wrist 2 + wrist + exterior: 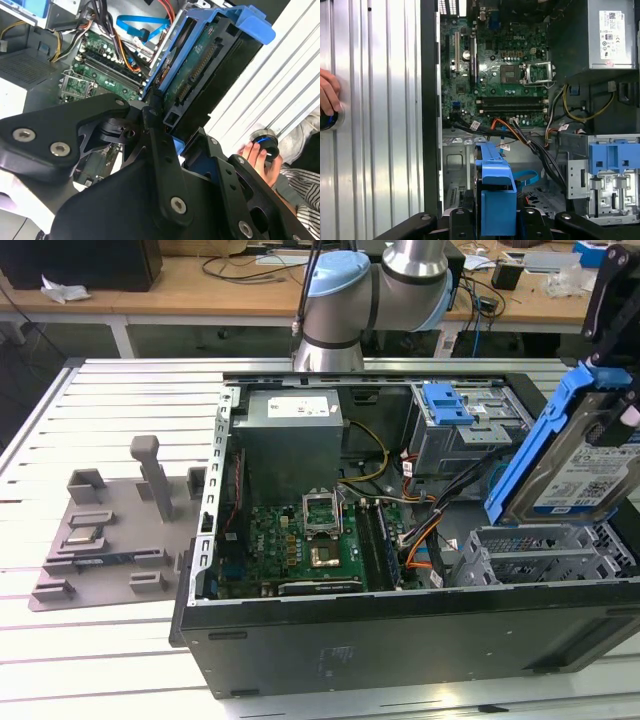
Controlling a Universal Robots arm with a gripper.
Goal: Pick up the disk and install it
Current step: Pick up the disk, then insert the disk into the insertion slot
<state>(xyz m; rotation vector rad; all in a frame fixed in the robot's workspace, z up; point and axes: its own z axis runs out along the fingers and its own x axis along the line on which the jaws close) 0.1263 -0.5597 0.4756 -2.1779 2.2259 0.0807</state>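
Note:
The disk (583,468), a silver drive with a white-and-blue label in a blue carrier bracket, hangs tilted above the drive cage (530,555) at the exterior view's right end of the open computer case. My gripper (615,365) comes down from above and is shut on the disk's upper end. In the second wrist view the disk's green circuit-board side (200,75) faces the camera, clamped between the black fingers (152,117). In the first wrist view the blue carrier end (496,197) juts out from between the fingers, over the case's lower bay.
Inside the open case (300,640) lie the motherboard (310,540), a grey power-supply box (290,435), cable bundles (420,525) and a blue ridged latch (446,403). A grey fixture plate (110,530) sits on the slatted table at the exterior view's left. A person's hand (257,155) holds a knob beside the case.

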